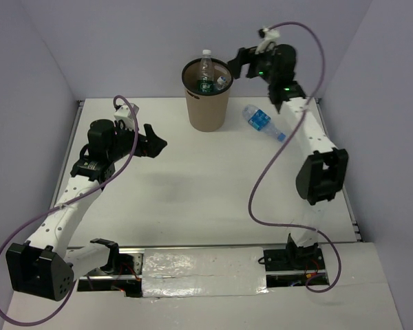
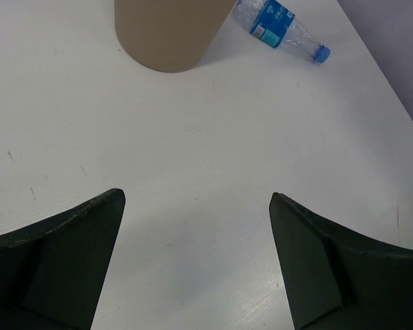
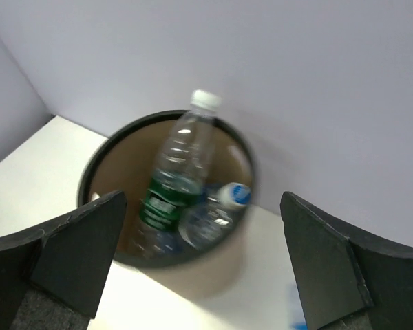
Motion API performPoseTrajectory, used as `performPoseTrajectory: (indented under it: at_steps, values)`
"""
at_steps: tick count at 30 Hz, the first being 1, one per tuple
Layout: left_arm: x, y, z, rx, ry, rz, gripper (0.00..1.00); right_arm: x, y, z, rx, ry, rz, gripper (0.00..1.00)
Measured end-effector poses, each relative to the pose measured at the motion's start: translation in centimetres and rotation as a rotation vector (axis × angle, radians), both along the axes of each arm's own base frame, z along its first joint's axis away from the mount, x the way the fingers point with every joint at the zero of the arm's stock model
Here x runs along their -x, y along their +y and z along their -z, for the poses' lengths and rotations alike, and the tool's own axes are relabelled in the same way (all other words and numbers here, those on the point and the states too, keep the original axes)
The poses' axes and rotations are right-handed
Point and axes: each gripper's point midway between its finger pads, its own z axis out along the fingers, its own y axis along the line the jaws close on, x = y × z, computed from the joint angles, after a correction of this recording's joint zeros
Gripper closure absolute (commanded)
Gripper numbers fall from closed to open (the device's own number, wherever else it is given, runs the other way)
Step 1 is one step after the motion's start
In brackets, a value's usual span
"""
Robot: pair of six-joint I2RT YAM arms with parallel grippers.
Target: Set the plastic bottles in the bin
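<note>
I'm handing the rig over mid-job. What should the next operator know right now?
Left gripper: open, empty, over the table short of the bin.
Right gripper: open, empty, up beside the bin's rim.
Done: green-label bottle and a second bottle are in the bin; any others are hidden.
Left: one blue-label bottle lies on the table right of the bin, not touching it.

We count one bin (image 1: 208, 110) at upper centre. Inside it we can tell two apart, a green-labelled bottle (image 1: 206, 71) and a second bottle (image 1: 222, 82). One blue-labelled bottle (image 1: 260, 121) lies right of it. Two arms: left arm (image 1: 69, 206), right arm (image 1: 311, 130).
</note>
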Motion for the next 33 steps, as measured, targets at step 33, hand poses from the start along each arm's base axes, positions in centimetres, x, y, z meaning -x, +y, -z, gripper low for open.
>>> performPoseTrajectory:
  at_steps: [33]
  values:
    - [0.4, -0.7, 0.0, 0.017, 0.007, 0.045, 0.00, 2.3, -22.6, 30.2, 0.696, 0.771, -0.024, 0.09]
